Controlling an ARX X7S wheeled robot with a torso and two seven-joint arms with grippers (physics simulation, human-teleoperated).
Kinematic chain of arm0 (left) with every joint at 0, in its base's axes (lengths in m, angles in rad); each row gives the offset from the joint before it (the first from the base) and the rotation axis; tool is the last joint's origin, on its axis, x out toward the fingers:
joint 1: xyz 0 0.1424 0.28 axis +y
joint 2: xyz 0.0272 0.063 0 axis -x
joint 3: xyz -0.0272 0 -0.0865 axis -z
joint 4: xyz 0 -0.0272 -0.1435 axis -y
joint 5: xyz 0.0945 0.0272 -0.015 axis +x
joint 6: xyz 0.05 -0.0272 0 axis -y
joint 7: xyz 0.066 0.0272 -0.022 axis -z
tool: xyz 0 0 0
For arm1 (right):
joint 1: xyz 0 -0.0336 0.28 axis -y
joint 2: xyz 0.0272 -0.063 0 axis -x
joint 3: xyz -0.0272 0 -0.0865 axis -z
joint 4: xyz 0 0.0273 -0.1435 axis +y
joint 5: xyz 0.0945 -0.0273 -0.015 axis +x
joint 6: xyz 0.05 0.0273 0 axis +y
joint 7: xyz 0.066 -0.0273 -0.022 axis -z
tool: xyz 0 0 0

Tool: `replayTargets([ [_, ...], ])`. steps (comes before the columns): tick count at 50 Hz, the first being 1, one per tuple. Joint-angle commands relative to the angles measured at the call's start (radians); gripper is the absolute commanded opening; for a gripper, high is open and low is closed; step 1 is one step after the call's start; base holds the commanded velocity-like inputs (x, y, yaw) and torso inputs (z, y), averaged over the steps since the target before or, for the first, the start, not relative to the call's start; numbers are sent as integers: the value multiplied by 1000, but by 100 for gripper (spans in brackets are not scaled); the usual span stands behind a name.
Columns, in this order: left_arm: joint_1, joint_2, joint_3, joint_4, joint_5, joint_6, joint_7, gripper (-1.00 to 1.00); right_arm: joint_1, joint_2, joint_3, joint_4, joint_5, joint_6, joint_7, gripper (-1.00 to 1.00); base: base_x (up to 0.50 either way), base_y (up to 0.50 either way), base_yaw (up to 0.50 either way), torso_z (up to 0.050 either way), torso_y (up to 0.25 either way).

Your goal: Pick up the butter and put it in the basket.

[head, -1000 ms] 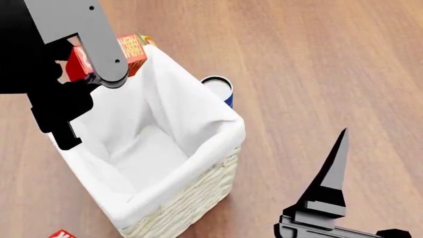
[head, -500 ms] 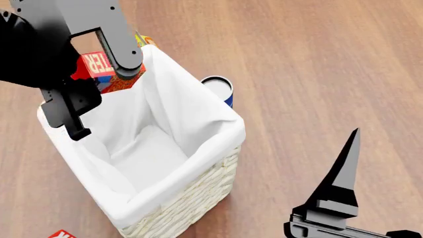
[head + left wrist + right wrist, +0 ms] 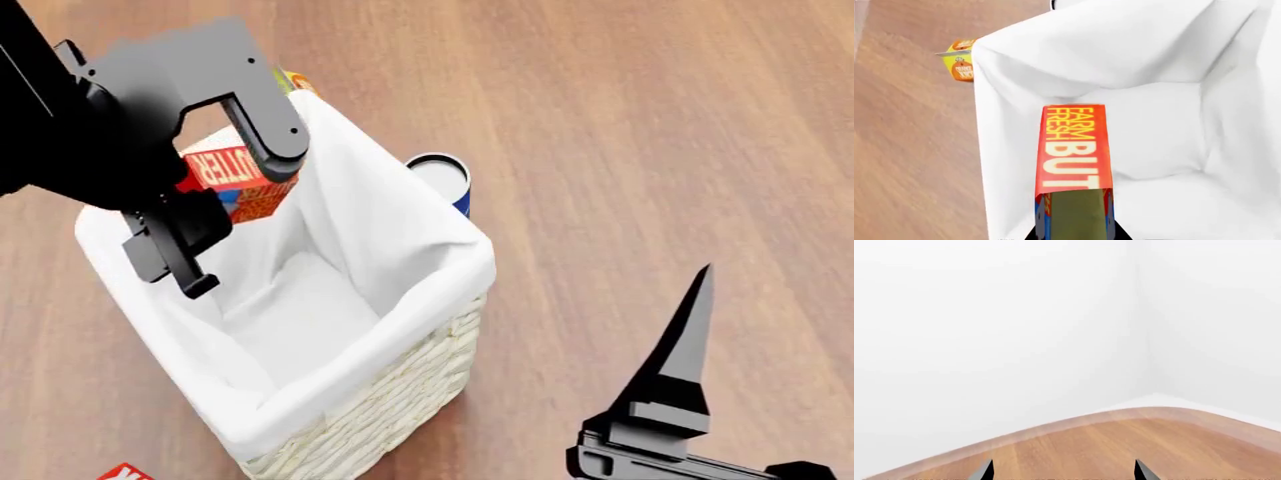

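Note:
The butter, a red-and-orange carton lettered "FARM FRESH BUT…", is held in my left gripper, which is shut on its near end. It hangs over the far-left part of the basket's opening, above the white cloth liner. In the left wrist view the butter points out from my left gripper over the basket's white inside. The cream wicker basket stands left of centre. My right gripper is low at the right, away from the basket; in its wrist view the jaws stand wide apart and empty.
A blue can stands against the basket's far side. An orange-and-yellow carton lies on the wood floor beyond the basket's far-left corner, also visible in the head view. A red package corner shows at the bottom left.
My left arm has carried the butter from beyond the basket's far-left rim to over its opening and turned it. The right gripper has shifted only slightly.

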Motion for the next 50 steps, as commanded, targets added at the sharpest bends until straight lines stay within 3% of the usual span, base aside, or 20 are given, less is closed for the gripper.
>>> replayTargets([
  [1, 30, 25, 25, -74, 54, 33, -3, -100, 0, -6, -14, 19, -8, -10, -6, 100, 0, 0, 0, 0, 0],
  [14, 64, 74, 65, -144, 83, 81, 40, -100, -6, -4, -13, 23, -5, -14, -5, 100, 0, 0, 0, 0, 2],
  [37, 133, 204, 144, -430, 183, 260, 165, -100, -11, -12, -30, 66, -23, -36, -18, 100, 0, 0, 0, 0, 1],
  [50, 182, 270, 122, -606, 254, 369, 187, -100, -21, 0, -11, 58, -19, -36, -7, 100, 0, 0, 0, 1, 1],
])
